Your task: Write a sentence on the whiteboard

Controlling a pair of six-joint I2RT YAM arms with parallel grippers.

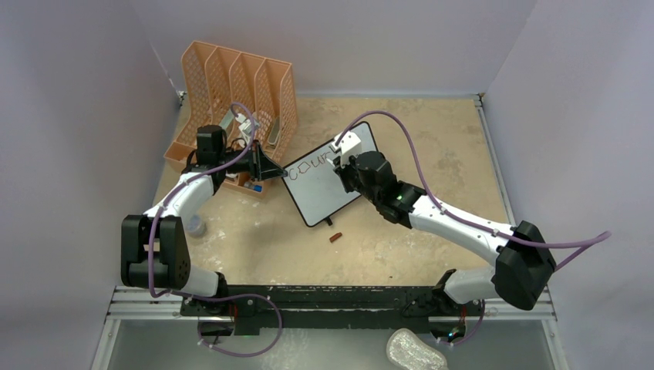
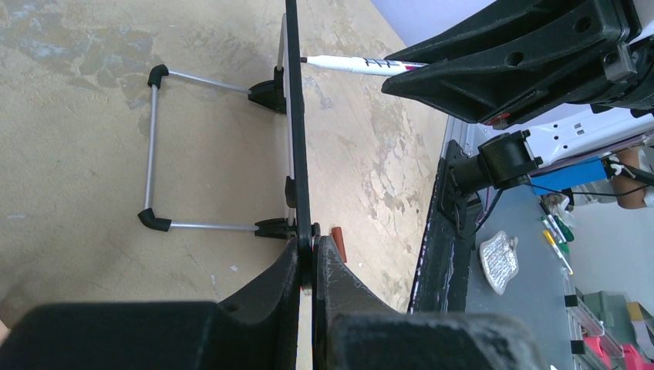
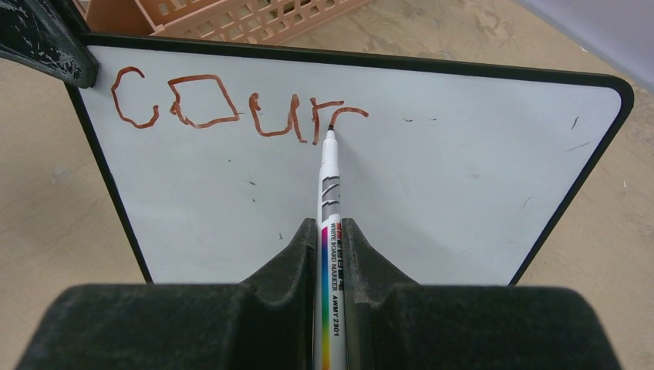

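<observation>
- While the left end effector (image 2: 307, 250) clamps the whiteboard (image 3: 432, 193) edge, the left arm (image 1: 187, 190) reaches rightward over the surface (image 1: 432, 154).
- Right arm (image 1: 455, 220) stretches forward-left; right end effector (image 3: 330, 231) grips the marker (image 3: 330, 177), tip on the sentence (image 3: 231, 112), "cour".

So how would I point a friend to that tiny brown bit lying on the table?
Find the whiteboard standing mid-table. Just off its near corner, toward the arm bases, a small reddish-brown piece lies on the tan tabletop, perhaps a pen cap. Unlike the marker and whiteboard, no gripper holds it.
</observation>
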